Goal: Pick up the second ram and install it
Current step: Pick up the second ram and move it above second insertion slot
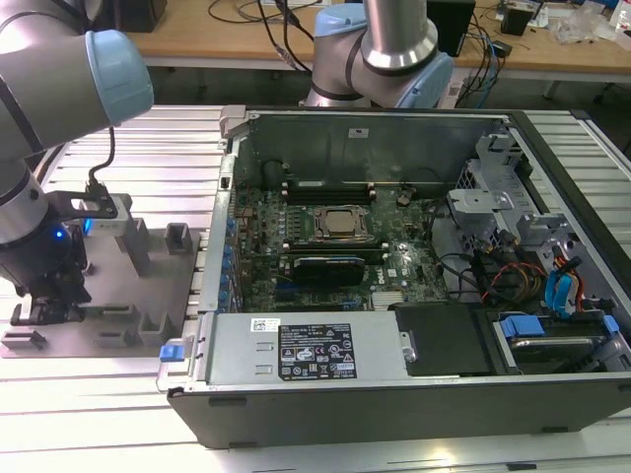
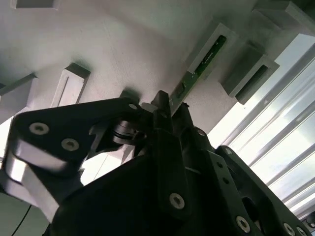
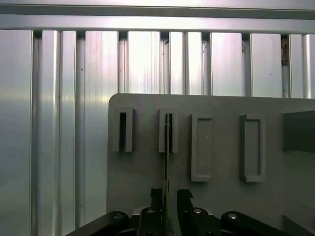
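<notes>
The second ram is a thin green stick standing on edge in a slot of the grey holder tray. The second wrist view shows its green side and dark chips. My gripper is down at the tray, one black finger on each side of the ram's near end, with a narrow gap showing between the fingers and the board. In the exterior view the gripper sits low over the tray at the exterior view's left, beside the open computer case and its green motherboard.
The tray carries several other raised slots and posts beside the ram. A ribbed aluminium table surrounds the tray. The open computer case with its cables and drive bays stands to the exterior view's right. A second robot arm's base stands behind the case.
</notes>
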You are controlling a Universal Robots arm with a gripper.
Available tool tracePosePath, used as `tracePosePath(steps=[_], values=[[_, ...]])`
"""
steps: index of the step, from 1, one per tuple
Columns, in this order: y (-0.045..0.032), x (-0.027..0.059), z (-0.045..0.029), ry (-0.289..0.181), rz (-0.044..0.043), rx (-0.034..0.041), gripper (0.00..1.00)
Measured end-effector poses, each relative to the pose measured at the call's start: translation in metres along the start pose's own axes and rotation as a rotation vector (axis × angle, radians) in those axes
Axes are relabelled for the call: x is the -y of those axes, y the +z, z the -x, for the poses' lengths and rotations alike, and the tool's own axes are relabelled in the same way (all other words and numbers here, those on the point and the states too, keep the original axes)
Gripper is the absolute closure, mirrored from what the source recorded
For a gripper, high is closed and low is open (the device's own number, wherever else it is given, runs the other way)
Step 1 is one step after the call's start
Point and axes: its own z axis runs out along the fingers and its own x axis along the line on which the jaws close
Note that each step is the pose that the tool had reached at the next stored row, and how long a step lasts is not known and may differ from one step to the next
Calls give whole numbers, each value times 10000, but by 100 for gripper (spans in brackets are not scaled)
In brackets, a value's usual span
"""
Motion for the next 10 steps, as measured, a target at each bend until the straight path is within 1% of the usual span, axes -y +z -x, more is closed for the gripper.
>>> tracePosePath(steps=[1, 2, 3, 4, 10], values=[[0, 0, 0, 0, 0, -1, 81], [1, 0, 0, 0, 0, 0, 81], [1, 0, 0, 0, 0, 0, 87], [1, 0, 0, 0, 0, 0, 89], [4, 0, 0, 0, 0, 0, 89]])
